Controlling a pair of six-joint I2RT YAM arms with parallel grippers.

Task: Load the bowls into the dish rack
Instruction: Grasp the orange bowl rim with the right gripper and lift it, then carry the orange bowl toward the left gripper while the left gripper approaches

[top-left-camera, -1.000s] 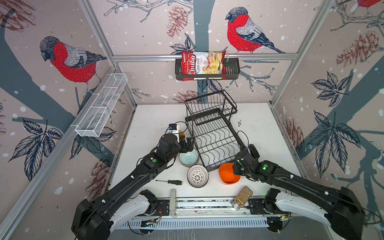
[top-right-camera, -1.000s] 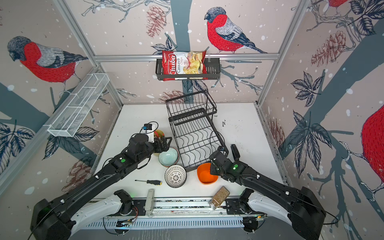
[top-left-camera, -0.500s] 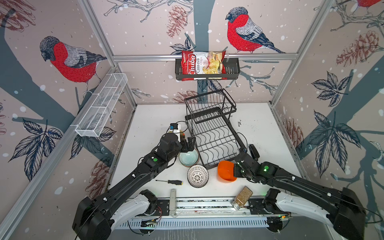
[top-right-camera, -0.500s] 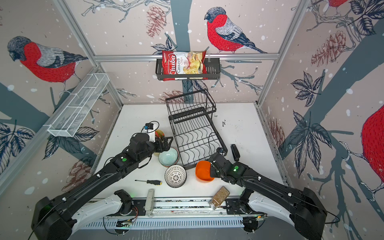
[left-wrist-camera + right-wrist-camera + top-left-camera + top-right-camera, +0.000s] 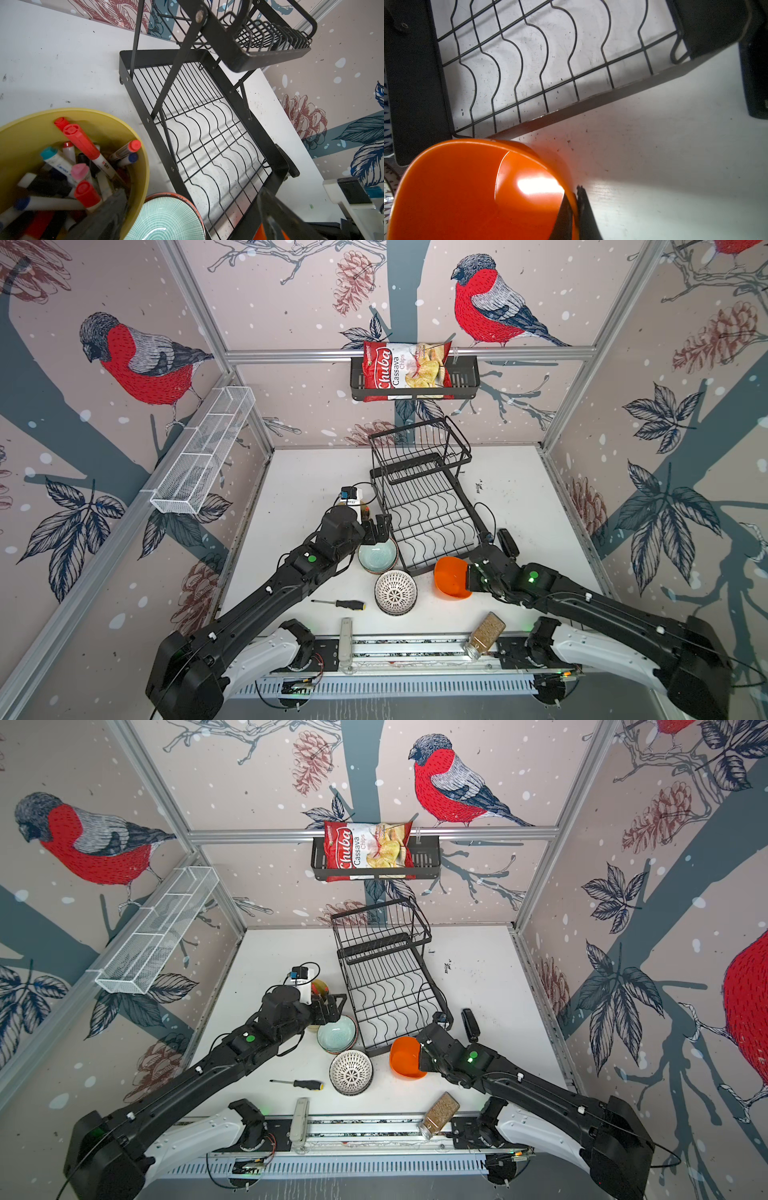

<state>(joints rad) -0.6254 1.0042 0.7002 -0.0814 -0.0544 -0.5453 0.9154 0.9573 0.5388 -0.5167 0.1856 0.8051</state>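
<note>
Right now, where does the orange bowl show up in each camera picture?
Both top views: orange bowl lower middle, off the dish rack near corner, rim pinched by the right gripper.
Left wrist: just an orange sliver beside the rack's corner.
Right wrist: large and close, rim clamped.
Shared landmark: the rack's wavy wires.

A glossy orange bowl [image 5: 467,187] of smooth plastic throws back a hard white highlight beside the dish rack [image 5: 415,83], whose thin metal wires and flat frame strips carry a matt black coating. Under the rack, the white table [image 5: 654,166] looks matt, scuffed and speckled with grit. Just beside the rack's frame, a teal bowl [image 5: 166,220] shows a glazed, finely ridged face next to a smooth, dull yellow cup [image 5: 116,126].
</note>
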